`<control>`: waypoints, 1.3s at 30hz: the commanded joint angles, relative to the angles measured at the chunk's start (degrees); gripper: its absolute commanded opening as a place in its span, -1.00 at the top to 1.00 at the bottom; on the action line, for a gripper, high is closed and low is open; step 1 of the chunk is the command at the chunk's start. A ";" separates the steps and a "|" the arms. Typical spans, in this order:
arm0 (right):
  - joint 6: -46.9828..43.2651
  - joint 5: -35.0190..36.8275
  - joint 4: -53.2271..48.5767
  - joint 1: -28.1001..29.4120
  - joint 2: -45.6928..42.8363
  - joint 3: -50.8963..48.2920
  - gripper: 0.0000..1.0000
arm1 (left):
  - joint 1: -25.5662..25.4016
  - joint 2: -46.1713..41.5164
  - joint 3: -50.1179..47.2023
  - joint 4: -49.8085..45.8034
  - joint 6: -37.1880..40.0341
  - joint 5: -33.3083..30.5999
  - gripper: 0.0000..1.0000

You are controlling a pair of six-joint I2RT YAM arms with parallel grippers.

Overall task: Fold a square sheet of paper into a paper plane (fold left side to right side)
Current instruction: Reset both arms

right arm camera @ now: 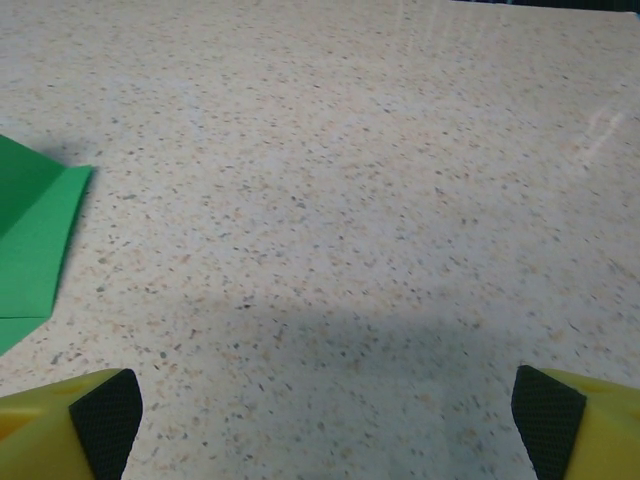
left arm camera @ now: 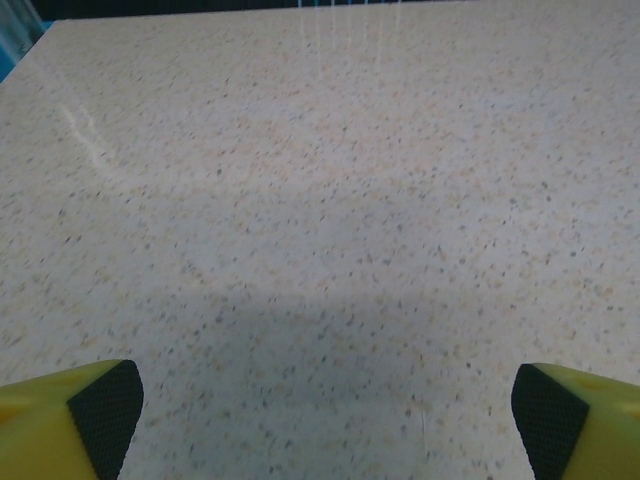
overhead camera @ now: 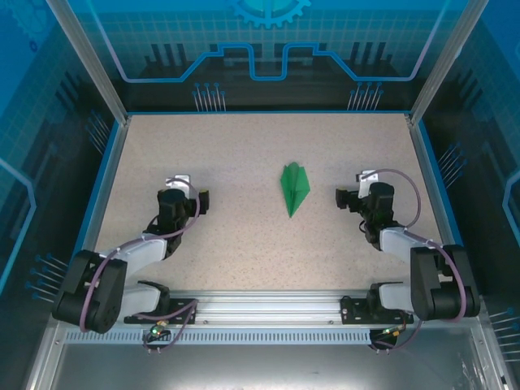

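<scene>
The bright green paper plane lies flat on the speckled table, a narrow pointed dart with its tip toward the near edge. Part of its wing shows at the left edge of the right wrist view. My right gripper rests to the right of the plane, apart from it, open with bare table between its yellow fingers. My left gripper sits well left of the plane, also open, with nothing between its fingers.
Blue walls ring the table on the left, back and right. A metal rail with the arm bases runs along the near edge. Bare tabletop lies between and beyond both grippers.
</scene>
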 commanded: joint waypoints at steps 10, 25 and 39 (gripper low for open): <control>-1.78 -8.79 13.38 -0.97 8.26 1.51 -0.98 | 8.41 10.94 -1.16 20.43 1.61 14.57 -0.97; -2.12 -4.14 13.83 0.98 11.20 2.55 -0.98 | 10.99 14.65 4.25 14.11 -0.54 16.52 -0.97; -2.32 -2.87 13.84 1.57 11.20 2.50 -0.99 | 10.90 14.64 4.32 13.93 -0.47 16.53 -0.97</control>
